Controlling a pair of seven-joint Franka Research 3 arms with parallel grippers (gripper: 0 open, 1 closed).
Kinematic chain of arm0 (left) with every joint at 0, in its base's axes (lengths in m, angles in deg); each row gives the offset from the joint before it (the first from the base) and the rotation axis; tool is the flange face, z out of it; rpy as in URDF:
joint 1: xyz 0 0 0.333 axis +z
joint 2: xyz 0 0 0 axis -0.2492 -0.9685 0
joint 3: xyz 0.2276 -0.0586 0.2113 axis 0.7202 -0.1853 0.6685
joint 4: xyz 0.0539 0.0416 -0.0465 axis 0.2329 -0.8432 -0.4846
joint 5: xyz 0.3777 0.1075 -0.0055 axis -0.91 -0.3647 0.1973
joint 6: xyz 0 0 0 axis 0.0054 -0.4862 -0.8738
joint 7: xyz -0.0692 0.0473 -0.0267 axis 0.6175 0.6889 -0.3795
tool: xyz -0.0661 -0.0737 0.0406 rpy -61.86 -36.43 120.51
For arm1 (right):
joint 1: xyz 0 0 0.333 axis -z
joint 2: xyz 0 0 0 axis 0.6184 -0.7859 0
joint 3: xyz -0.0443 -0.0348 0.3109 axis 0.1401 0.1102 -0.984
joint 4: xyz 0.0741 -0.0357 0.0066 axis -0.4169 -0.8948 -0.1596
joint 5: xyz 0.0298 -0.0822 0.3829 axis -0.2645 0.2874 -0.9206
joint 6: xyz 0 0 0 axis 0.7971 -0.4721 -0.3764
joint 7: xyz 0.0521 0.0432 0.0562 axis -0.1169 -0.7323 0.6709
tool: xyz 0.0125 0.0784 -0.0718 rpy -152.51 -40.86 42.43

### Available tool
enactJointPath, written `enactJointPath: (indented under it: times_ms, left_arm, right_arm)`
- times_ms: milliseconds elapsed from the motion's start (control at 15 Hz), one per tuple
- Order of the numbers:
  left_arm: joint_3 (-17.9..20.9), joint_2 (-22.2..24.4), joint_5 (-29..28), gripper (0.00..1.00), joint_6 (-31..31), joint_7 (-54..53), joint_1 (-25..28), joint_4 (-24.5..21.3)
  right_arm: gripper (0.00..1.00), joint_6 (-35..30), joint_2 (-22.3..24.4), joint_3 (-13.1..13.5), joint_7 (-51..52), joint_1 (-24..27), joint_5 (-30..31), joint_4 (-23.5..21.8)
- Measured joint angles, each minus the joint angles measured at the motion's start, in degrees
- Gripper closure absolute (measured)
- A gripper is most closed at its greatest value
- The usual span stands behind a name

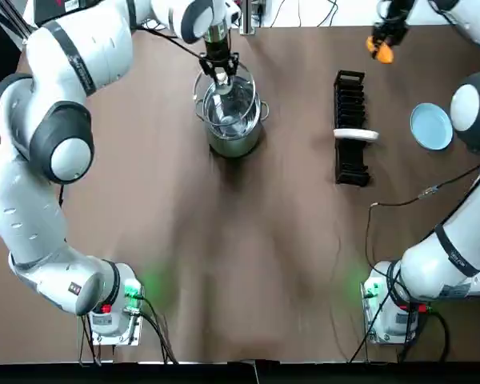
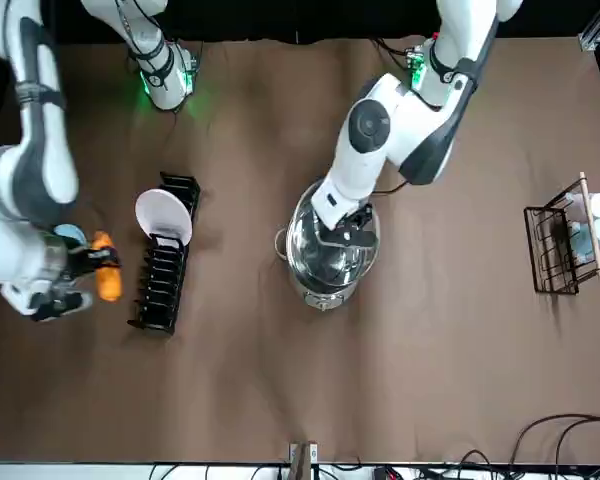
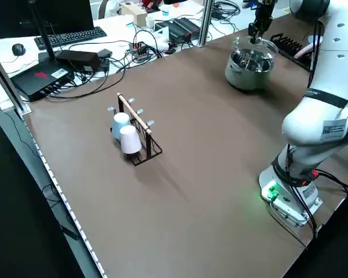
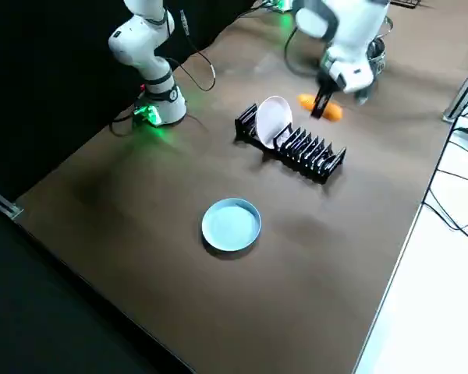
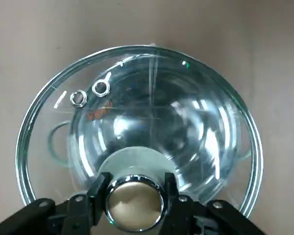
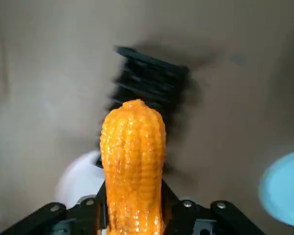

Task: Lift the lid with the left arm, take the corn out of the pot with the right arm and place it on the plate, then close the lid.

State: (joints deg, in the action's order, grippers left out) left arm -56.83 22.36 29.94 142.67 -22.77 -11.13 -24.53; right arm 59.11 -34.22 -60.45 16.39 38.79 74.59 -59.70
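R gripper [image 1: 382,42]: 1 corn [image 6: 133,156]; L gripper [image 1: 218,68]: 1 lid [image 5: 191,122]; 1 pot [image 1: 234,144] on the table

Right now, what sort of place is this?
Probably a robotics lab, not a kitchen: two robot arms bolted to a brown table, a keyboard and tangled cables on the desk beside it, and staged props, the pot and dish rack.

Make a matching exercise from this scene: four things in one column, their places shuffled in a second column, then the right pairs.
1. corn
2. lid
3. blue plate
4. white plate

A. stands on edge in the dish rack
B. held in the right gripper
C. lies flat on the table
D. clamped in the left gripper

Pairs: 1-B, 2-D, 3-C, 4-A
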Motion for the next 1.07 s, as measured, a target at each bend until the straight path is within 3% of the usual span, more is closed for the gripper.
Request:
enactJointPath:
  times_ms: [133,400,800,1067]
  left_arm:
    - [0.03,-1.61,-1.38,0.49,2.75,0.97,-1.32,0.00]
    - [0.06,-4.28,-4.86,0.49,3.60,2.51,-2.63,-0.01]
    - [0.13,-5.31,-5.45,0.49,3.66,2.65,-2.91,-0.02]
    - [0.13,-5.69,-5.46,0.49,3.69,2.79,-2.95,0.00]
  right_arm:
    - [0.60,2.55,0.03,0.04,10.17,5.83,0.90,-1.76]
    - [0.60,14.34,-0.28,0.01,27.89,16.32,1.08,-8.89]
    - [0.60,26.95,-3.88,-0.11,45.59,22.52,1.13,-17.68]
    - [0.60,32.53,-7.81,-0.15,57.16,27.29,1.03,-19.20]
